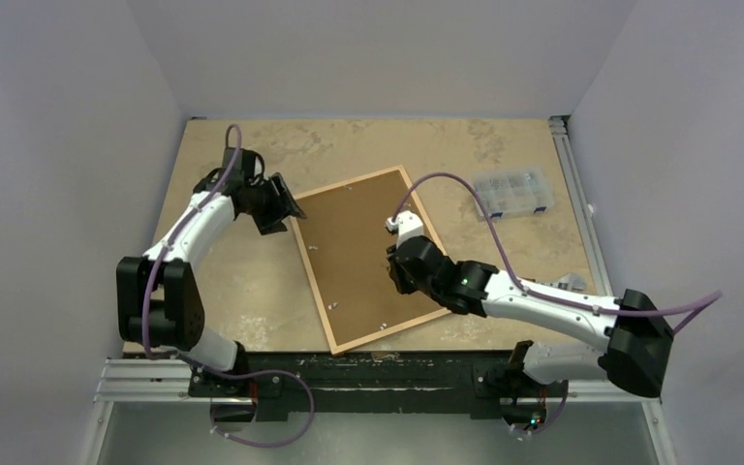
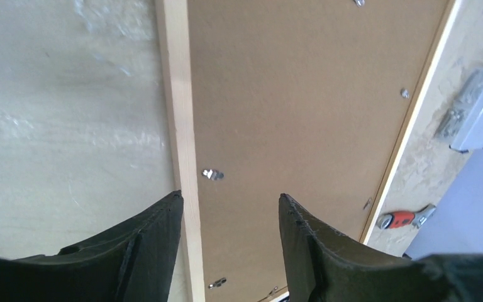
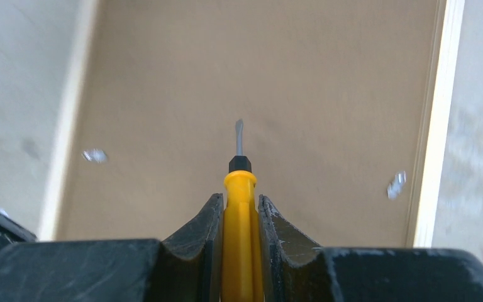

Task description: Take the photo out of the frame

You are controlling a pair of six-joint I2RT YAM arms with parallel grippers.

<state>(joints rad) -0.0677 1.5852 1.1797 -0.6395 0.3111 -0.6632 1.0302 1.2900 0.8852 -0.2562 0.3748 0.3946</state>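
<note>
Clamped between the fingers of the right hand (image 3: 239, 200) is a yellow screwdriver (image 3: 239, 239), with its metal tip over the brown backing board (image 3: 258, 75). At the other side, the left hand (image 2: 229, 198) has its fingers apart and holds nothing, above one long rail of the frame (image 2: 177, 94). This frame, of thin light wood, lies back up and askew on the desk (image 1: 242, 291), with small metal clips (image 2: 213, 174) along its inner edges. Apart from its far right corner stands a clear compartment box (image 1: 513, 191); its contents are too small to tell.

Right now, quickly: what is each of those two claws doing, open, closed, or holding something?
Left gripper: open, holding nothing.
Right gripper: closed on a yellow screwdriver.
</note>
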